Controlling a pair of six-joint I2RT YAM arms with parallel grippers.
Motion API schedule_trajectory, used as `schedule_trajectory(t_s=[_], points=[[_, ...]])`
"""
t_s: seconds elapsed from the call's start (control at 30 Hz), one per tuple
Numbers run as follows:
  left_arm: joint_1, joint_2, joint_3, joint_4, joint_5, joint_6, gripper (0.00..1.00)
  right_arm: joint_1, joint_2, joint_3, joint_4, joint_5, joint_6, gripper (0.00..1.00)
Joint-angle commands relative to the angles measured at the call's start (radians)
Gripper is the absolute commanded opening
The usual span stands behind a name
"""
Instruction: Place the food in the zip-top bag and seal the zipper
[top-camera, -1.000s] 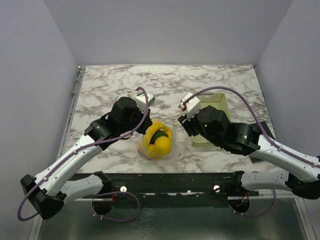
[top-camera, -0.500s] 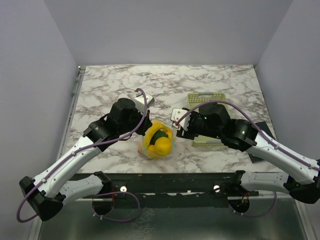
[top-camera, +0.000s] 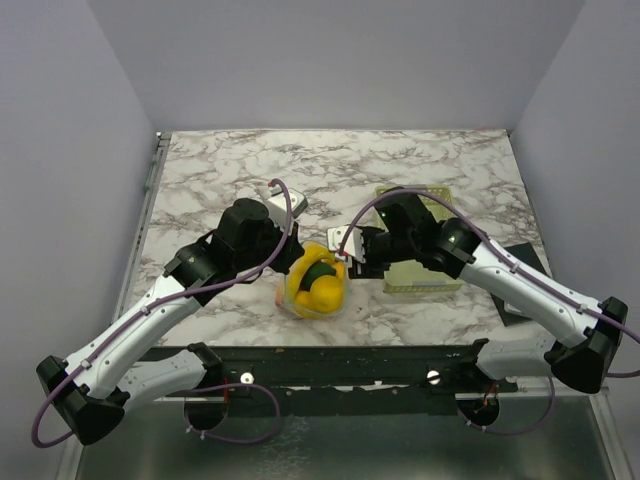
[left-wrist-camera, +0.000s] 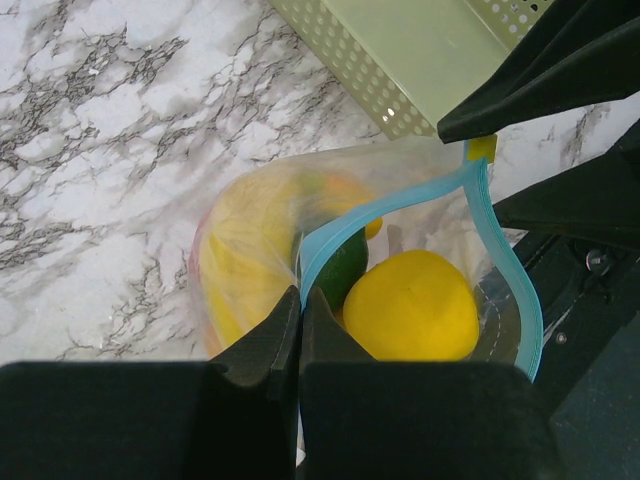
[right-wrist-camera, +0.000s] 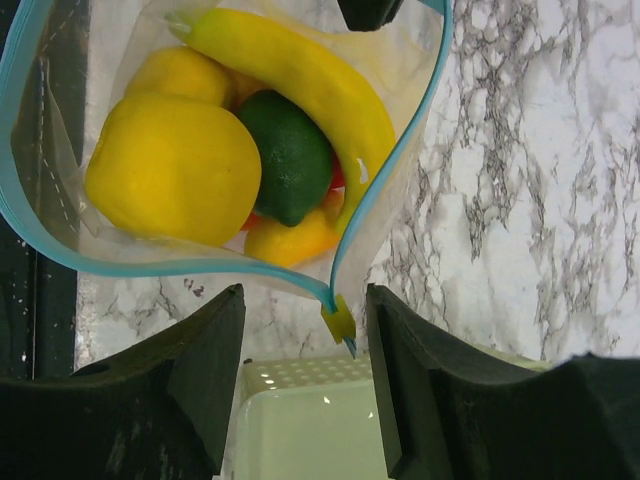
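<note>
Pinching one end of the light blue zipper (left-wrist-camera: 508, 262) of the zip-top bag (left-wrist-camera: 250, 230), the left gripper (left-wrist-camera: 300, 300) has its two black fingers pressed together on the strip. Just beyond its fingertips the bag mouth gapes open, showing a yellow lemon (left-wrist-camera: 410, 305) and a dark green round piece (left-wrist-camera: 340, 268) inside. The right gripper (right-wrist-camera: 303, 292) stands with its jaws apart at the opposite end of the mouth. The zipper's small yellow end tab (right-wrist-camera: 339, 320) sits between its fingers, with a gap on either side. Ahead of this gripper the bag lies on the marble table (right-wrist-camera: 520, 150), also holding a banana (right-wrist-camera: 300, 75) and an orange-coloured fruit (right-wrist-camera: 290, 242). Below its fingers, nearer the wrist, is a pale green slotted basket (right-wrist-camera: 310, 420).
</note>
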Motion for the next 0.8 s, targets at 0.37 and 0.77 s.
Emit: schedule_trajectory(t_s=[0.37,0.77], points=[[0.004,-0.028,-0.021,-0.015,0.033,-0.001,0.0,-0.032,-0.004,0.002,0.024,-0.025,0.002,0.19],[0.004,-0.069,-0.005,-0.044,0.063,0.025,0.03,-0.03,-0.077,0.004,0.031,-0.064,0.171,0.01]])
